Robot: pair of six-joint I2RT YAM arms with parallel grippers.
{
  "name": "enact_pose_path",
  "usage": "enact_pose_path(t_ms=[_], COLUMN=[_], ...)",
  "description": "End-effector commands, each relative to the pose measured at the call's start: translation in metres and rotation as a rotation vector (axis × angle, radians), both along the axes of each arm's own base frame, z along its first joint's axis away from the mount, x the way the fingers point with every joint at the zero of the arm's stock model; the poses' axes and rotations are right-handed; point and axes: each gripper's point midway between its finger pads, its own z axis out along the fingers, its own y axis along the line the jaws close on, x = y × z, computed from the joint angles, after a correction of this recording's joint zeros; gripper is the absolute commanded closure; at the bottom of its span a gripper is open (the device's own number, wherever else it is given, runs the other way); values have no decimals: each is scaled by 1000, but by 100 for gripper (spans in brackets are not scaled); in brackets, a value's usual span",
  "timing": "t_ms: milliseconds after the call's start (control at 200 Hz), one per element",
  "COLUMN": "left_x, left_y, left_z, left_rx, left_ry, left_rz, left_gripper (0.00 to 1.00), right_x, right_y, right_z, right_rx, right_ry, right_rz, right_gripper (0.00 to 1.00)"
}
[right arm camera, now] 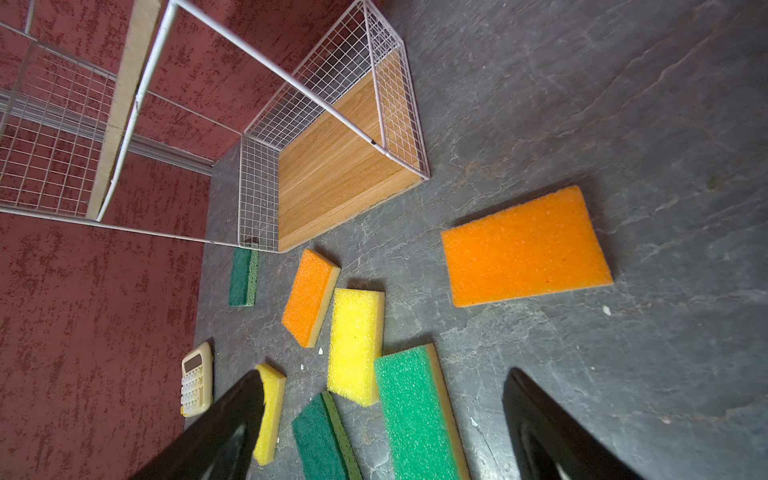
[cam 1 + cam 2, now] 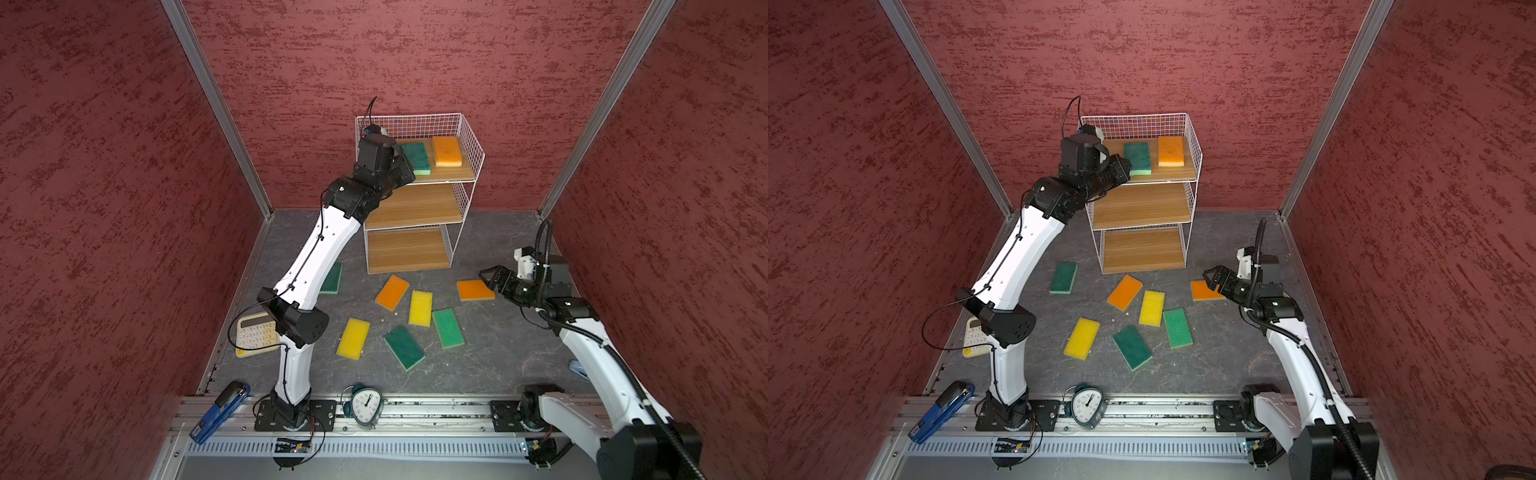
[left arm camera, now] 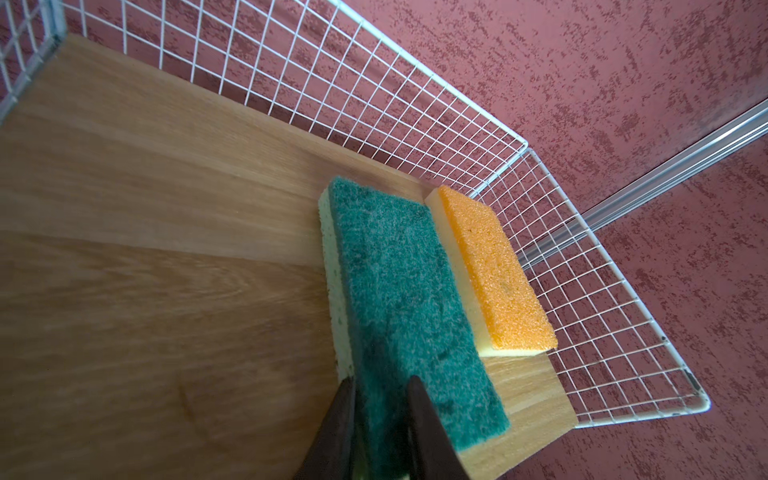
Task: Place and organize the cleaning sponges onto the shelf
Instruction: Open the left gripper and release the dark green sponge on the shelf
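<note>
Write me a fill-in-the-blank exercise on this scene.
The green sponge sits on the shelf's ___ board.
With the orange sponge beside it, the shelf holds ___ sponges.
The right gripper, above the table, stands ___.
Missing words: top, two, open.

Mottled red walls (image 2: 415,50), grey floor (image 2: 498,353) — marbled
</note>
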Motion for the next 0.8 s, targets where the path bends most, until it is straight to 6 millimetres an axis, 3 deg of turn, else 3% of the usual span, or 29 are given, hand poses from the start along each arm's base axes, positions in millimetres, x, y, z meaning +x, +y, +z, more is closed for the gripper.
enact_pose_path(t_ms=[0,797], left_x=[7,27], left_y=[-1,12], left_z=[-28,-26], left_rx=[28,-25], left_ry=[79,21], left_rz=[-3,117], left_gripper=[83,99], right_x=[1,-2], right_y=[0,-2], right_z=[4,1], right_rx=[8,-12], right_ry=[-22,-21], right_rz=[1,-1], right_gripper=[9,9])
